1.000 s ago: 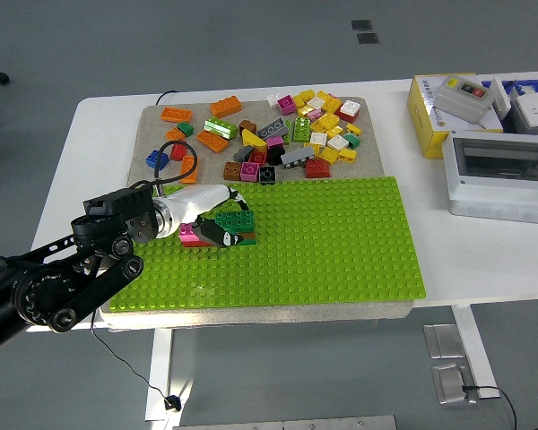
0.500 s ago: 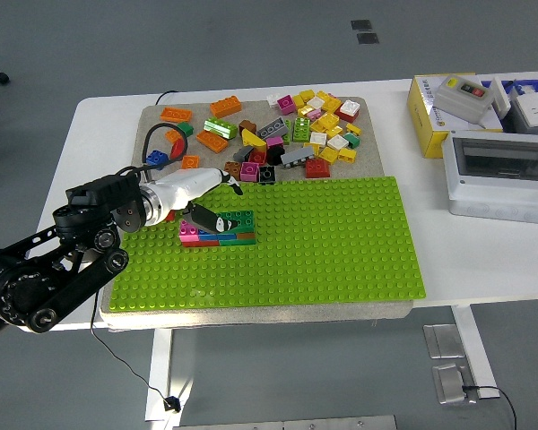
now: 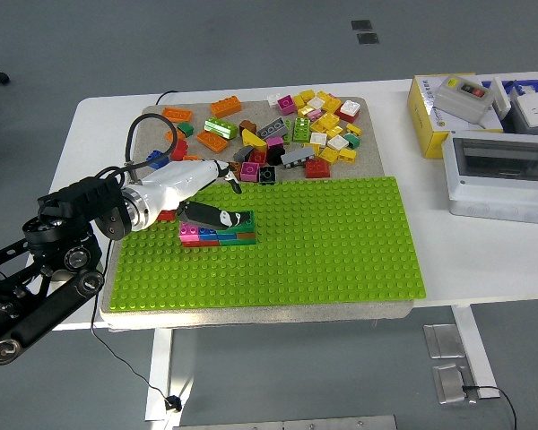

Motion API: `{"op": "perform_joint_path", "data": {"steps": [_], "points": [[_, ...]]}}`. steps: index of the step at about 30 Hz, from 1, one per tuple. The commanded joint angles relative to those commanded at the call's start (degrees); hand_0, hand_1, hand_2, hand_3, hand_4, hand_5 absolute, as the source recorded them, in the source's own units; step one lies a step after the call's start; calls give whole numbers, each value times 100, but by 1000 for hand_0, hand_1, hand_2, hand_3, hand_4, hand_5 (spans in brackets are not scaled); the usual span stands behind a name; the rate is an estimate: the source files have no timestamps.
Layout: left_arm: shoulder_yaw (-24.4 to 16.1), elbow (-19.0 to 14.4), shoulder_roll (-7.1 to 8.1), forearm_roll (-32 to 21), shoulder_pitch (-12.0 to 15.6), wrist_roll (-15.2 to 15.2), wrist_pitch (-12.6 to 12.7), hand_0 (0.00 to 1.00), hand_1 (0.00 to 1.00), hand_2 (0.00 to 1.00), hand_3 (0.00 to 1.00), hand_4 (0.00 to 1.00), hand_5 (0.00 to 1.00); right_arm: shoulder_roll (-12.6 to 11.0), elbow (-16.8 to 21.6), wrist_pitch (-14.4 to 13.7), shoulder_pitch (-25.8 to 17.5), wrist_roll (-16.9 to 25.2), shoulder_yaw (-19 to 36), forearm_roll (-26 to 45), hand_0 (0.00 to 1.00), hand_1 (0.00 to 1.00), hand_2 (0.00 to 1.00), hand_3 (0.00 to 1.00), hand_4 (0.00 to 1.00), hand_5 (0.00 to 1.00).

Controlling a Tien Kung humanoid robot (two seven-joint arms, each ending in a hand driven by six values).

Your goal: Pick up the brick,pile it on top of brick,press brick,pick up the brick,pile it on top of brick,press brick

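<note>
A small stack of bricks [image 3: 219, 233] stands on the left part of the green baseplate [image 3: 341, 233]: pink at its left end, dark green on top, blue and brown-red rows below. My left hand [image 3: 232, 203], white with black fingers, hovers just above and left of the stack. Its fingers [image 3: 206, 213] are spread and hold nothing; one reaches out over the stack's top. Whether that finger touches the top brick is unclear. The right arm is out of the picture.
Loose bricks [image 3: 287, 134] of many colours lie heaped on the beige mat [image 3: 152, 121] behind the baseplate. At the table's right stand a yellow box [image 3: 435, 121] carrying a grey switch unit, and a white enclosure [image 3: 500, 175]. A black cable [image 3: 134, 134] loops over my left wrist.
My left hand has risen off the stack and drawn back up and to the left, its arm swinging left. The stack stays in place on the baseplate.
</note>
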Motion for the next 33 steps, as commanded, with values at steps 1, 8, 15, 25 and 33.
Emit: {"op": "perform_joint_path", "data": {"steps": [1,8,15,25,33], "points": [[44,23,-9,-1,4,-10,15,986,965,964,669,729,650,2,0,-1,0,-1,1,-1,698,632,445,749,631,998],[275,446,-148,-1,-10,-191,128,988,965,961,666,719,651,16,0,-3,3,-3,0,-14,698,632,445,749,631,998],[396,866,-206,18,-42,-401,190,991,962,954,663,727,635,27,0,-4,1,3,-21,12,701,631,447,750,633,998],[436,1080,-262,-51,-40,-531,230,990,961,953,659,735,629,38,0,-1,13,15,-39,47,696,630,450,750,632,998],[430,1200,-322,-78,-13,-570,247,989,959,942,657,742,615,39,0,1,22,33,-76,90,696,630,450,752,633,998]]}}
